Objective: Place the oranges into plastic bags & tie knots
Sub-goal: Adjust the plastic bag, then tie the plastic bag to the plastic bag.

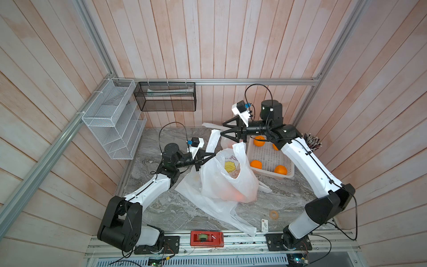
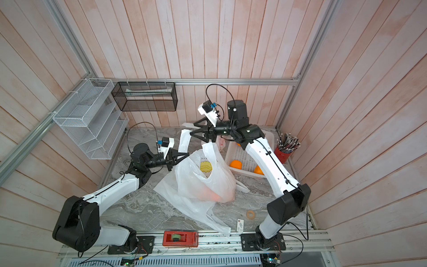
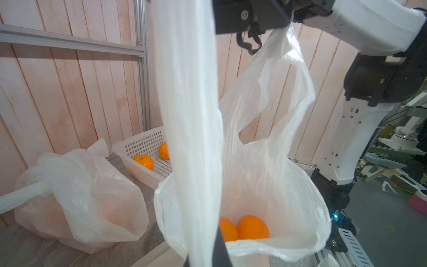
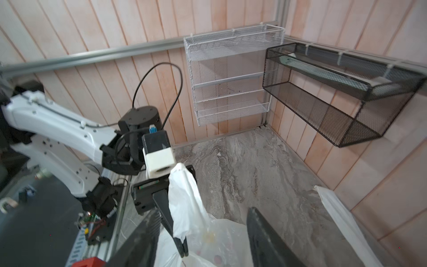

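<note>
My left claw (image 1: 212,155) is pinched shut on one handle strip (image 1: 214,140) of the open bag (image 1: 228,185). I judge that this holds the mouth up and readies that strip for tying. My right claw (image 1: 222,129) hangs above with jaws spread wide, gripping nothing, and the other handle (image 1: 239,149) stands loose just beneath it. Both top views give only an orange glow through the film. My left wrist view looks straight into the mouth at two oranges (image 3: 245,227) on the bottom. It also shows a tied bag (image 3: 80,191) with its knot (image 3: 42,185), near the basket (image 3: 138,146), which holds more of them.
</note>
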`<action>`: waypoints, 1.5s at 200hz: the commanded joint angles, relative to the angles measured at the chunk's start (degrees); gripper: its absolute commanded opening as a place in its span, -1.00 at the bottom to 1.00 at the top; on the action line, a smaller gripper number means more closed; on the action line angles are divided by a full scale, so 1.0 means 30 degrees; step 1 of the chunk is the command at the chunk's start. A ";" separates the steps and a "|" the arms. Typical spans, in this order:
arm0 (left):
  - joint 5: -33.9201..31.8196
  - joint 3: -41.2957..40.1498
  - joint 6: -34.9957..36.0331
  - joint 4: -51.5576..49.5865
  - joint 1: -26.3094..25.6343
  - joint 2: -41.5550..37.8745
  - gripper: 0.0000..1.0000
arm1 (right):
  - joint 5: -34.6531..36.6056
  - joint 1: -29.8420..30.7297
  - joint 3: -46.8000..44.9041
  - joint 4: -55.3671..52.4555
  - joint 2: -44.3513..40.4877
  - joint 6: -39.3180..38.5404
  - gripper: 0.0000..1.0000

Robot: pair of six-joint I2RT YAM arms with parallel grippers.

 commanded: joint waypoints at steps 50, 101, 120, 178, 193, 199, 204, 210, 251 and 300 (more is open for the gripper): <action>-0.2504 -0.0632 -0.1283 0.1334 0.0205 0.0027 -1.00 | -0.0057 -0.4958 -0.6897 0.6646 -0.7240 0.2889 0.96; -0.2726 -0.0581 -0.1508 0.1591 0.0211 0.0203 -1.00 | -0.0628 -0.5803 -1.5051 0.9360 -1.2887 0.0828 0.97; -0.2542 -0.0554 -0.1514 0.1627 0.0211 0.0328 -1.00 | -0.0252 -0.6094 -1.7087 1.0141 -1.3512 0.0621 0.97; -0.2498 -0.0424 -0.1485 0.1568 0.0213 0.0394 -1.00 | -0.1400 -0.6477 -1.9004 1.2858 -1.1442 0.1111 0.96; -0.2425 -0.0404 -0.1482 0.1489 0.0229 0.0390 -1.00 | -0.1954 -0.6477 -1.8831 1.3784 -1.0480 0.1554 0.96; -0.2423 -0.0389 -0.1464 0.1495 0.0226 0.0366 -1.00 | -0.2050 -0.6473 -1.8721 1.3949 -1.0130 0.1546 0.96; -0.2394 -0.0402 -0.1468 0.1481 0.0226 0.0393 -1.00 | -0.2099 -0.6476 -1.8645 1.4096 -0.9847 0.1546 0.97; -0.2393 -0.0434 -0.1473 0.1451 0.0215 0.0368 -1.00 | -0.2218 -0.6477 -1.8584 1.4477 -0.9526 0.1632 0.96; -0.2404 -0.0434 -0.1471 0.1392 0.0211 0.0333 -1.00 | -0.4046 -0.5817 -1.7791 1.5854 -0.7480 0.2119 0.96; -0.2315 -0.0446 -0.1404 0.1407 0.0211 0.0397 -1.00 | -0.4750 -0.5226 -1.6898 1.7394 -0.5483 0.2794 0.97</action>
